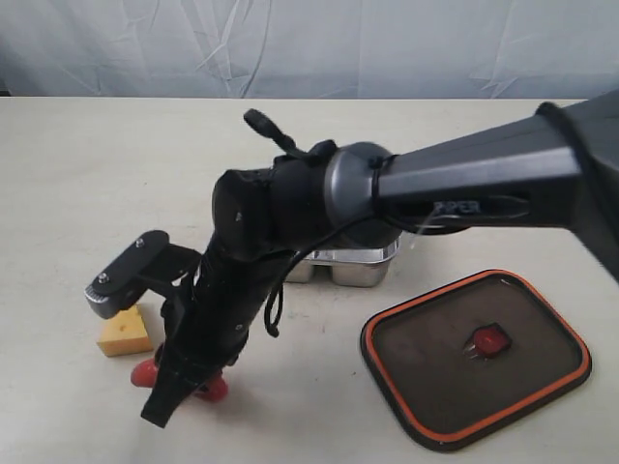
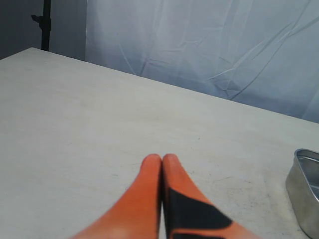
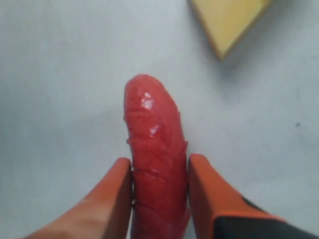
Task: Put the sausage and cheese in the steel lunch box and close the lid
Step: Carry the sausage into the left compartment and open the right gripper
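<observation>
The red sausage (image 3: 154, 149) hangs just above the table between my right gripper's (image 3: 159, 163) two orange fingers, which press on both of its sides. In the exterior view the right arm reaches across to the front left, and the gripper (image 1: 184, 379) covers the sausage (image 1: 145, 372) so that only its red ends show. The yellow cheese (image 1: 124, 333) wedge sits just beside it, with one corner of the cheese (image 3: 229, 22) in the right wrist view. The steel lunch box (image 1: 360, 266) is mostly hidden behind the arm. The dark lid (image 1: 474, 353) lies flat at the front right. My left gripper (image 2: 162, 160) is shut and holds nothing.
The lid's orange rim and red centre valve (image 1: 489, 339) face up. A rounded corner of the lunch box (image 2: 305, 191) shows in the left wrist view. A wrinkled grey cloth backdrop (image 1: 309, 43) hangs behind the pale table (image 1: 97, 164).
</observation>
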